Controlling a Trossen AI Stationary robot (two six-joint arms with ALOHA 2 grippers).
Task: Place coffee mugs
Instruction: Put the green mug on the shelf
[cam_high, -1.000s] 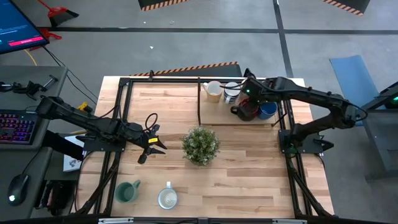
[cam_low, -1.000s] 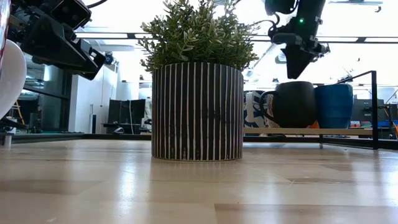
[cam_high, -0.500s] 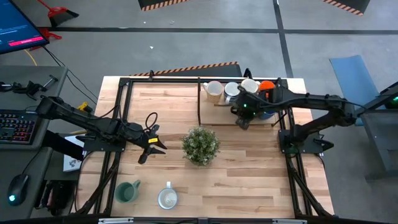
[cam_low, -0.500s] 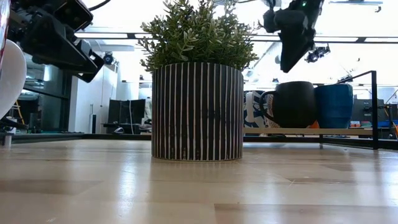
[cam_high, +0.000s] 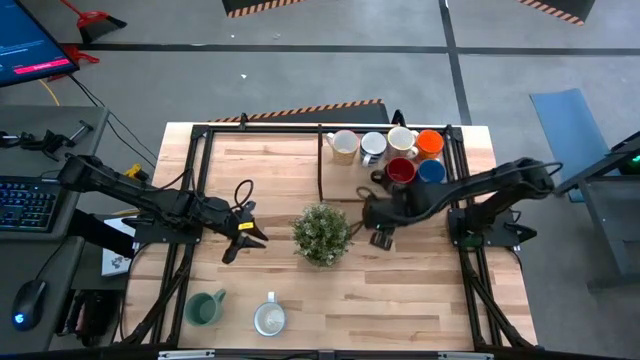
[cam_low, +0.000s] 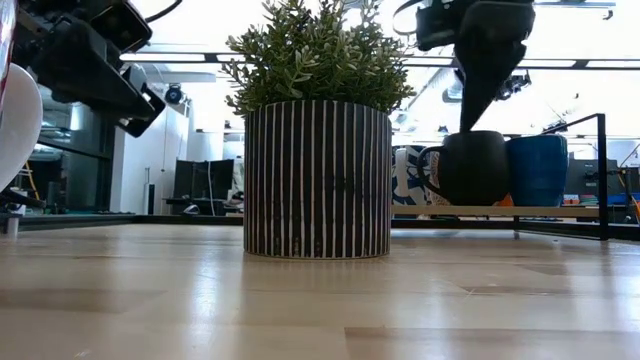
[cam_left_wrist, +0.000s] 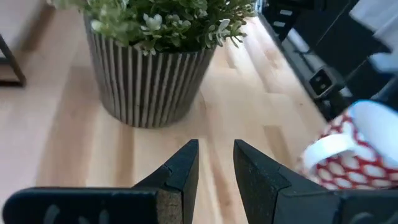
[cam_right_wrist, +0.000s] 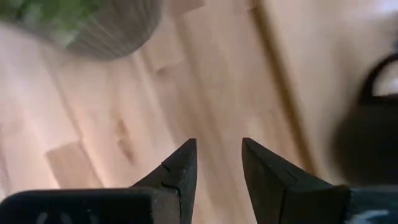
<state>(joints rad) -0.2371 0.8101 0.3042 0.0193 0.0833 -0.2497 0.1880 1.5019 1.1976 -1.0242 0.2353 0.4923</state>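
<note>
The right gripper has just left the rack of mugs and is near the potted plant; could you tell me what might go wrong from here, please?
1. The right gripper, jaws open and empty, hangs close beside the potted plant; reaching across for the green mug or white mug could clip its foliage.
2. The left gripper waits on the plant's other side, so the arms might cross paths.

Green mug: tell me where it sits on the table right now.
In the high view, the green mug stands near the table's front edge on the left arm's side, just left of a white mug and well below-left of the potted plant.
</note>
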